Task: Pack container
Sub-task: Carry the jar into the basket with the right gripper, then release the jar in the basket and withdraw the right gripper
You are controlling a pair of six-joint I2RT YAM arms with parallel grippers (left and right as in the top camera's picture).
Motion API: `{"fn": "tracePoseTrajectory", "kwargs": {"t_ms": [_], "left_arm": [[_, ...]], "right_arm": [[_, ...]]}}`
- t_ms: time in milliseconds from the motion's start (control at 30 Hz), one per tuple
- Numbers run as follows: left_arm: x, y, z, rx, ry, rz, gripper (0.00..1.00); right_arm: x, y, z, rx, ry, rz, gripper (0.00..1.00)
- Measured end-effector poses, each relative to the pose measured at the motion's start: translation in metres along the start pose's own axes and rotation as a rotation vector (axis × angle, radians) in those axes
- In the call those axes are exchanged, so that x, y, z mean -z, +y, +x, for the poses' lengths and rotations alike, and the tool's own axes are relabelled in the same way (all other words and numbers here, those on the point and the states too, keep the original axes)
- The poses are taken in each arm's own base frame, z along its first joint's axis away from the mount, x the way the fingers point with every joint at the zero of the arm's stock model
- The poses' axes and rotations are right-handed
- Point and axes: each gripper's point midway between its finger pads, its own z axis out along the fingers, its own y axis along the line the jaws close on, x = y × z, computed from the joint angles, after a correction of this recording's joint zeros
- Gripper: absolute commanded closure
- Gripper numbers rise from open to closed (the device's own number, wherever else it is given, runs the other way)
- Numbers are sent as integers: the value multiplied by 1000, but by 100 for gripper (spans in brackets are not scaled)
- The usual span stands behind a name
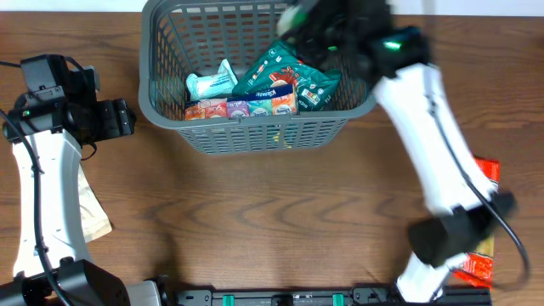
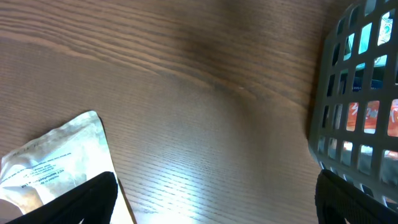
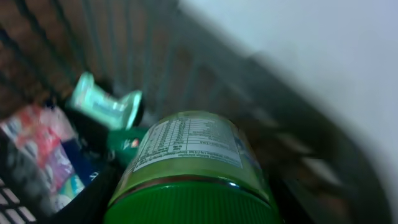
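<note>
**Overhead view.** The container [image 1: 161, 59] stands at the middle of the bench's [image 1: 280, 212] far edge. It holds a teal bag [image 1: 289, 81], a pale blue packet [image 1: 212, 82] and a row of colourful cartons [image 1: 242, 109] along its near wall. The right pincer [image 1: 310, 25] hangs over the container's far right corner, above the teal bag, and is blurred. The left pincer [image 1: 115, 119] sits just beside the container's left wall, apart from it and outside the rim. A pale pouch [image 1: 89, 212] lies near the bench's left edge, and a red packet [image 1: 484, 221] lies near the right edge, partly under the right arm.

**Right wrist view.** This shows what the overhead blur hides: the right pincer is clamped on a jar [image 3: 189, 149] with a green lid and a printed label. The jar is held above the contents inside the lattice walls, with the pale blue packet behind it.

**Left wrist view.** The left pincer's two fingertips [image 2: 93, 199] stand wide apart with only bare wood between them. The container's slotted corner rises at the right, close to the right fingertip; whether they touch cannot be told. The pale pouch lies on the bench, well below the left fingertip. This view shows neither the jar nor the right arm.
</note>
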Motion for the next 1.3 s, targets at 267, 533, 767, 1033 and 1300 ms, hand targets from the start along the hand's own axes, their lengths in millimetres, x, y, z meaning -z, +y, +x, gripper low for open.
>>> {"fn": "tracePoseTrajectory", "kwargs": {"t_ms": [267,533,767,1033,1300], "left_arm": [[0,0,1,0,3,0,14],[0,0,1,0,4,0,14],[0,0,1,0,4,0,13],[0,0,0,0,-2,0,14],[0,0,-1,0,-4,0,13]], "right_arm": [[-97,44,49,24,128,-118,97],[-101,54,54,-10,148,-142,1],[-57,49,53,-47,195,-148,1],[119,-63,35,-455,92,156,1],[251,-132,148,-1001,244,473,1]]}}
